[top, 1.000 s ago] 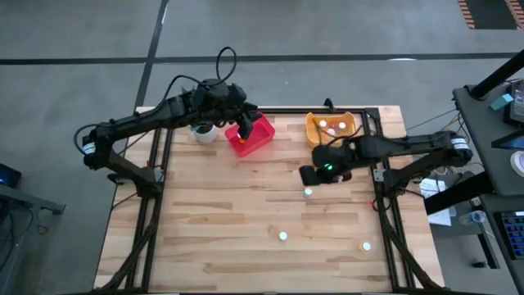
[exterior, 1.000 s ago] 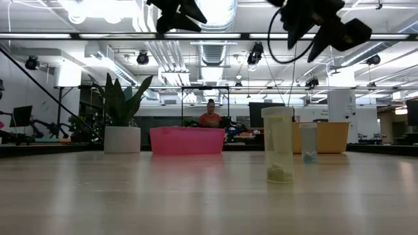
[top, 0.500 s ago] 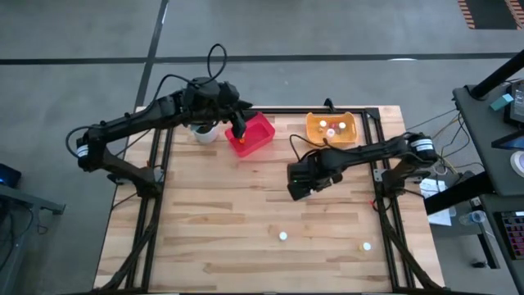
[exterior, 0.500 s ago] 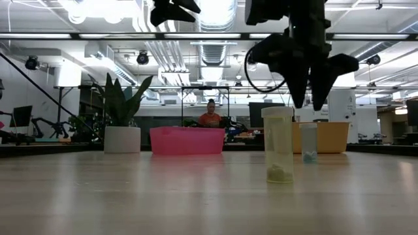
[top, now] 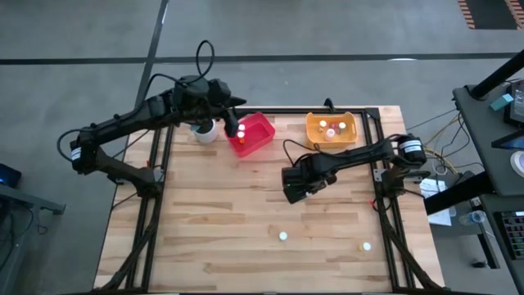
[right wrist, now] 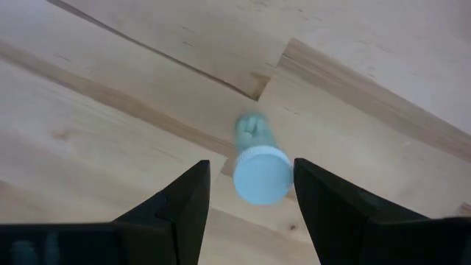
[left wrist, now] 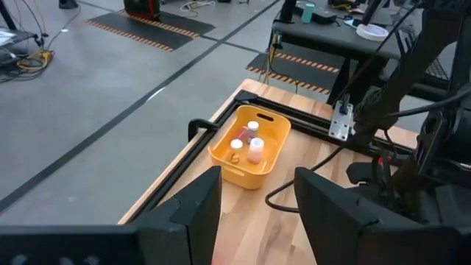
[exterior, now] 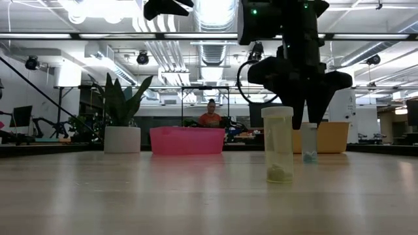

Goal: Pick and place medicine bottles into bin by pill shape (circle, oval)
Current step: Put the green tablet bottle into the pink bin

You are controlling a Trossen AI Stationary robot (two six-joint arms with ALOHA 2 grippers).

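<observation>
One bottle point(right wrist: 261, 171) stands between the right gripper's point(right wrist: 250, 193) open, empty fingers; an off-centre descent could topple it.

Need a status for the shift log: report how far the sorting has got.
Done: three bottles sit in the yellow bin.

In hand: the right end effector is open over a bottle on the table, not yet gripping. The left end effector hangs open near the red bin.

Left: two more bottles near the table's front edge.
</observation>
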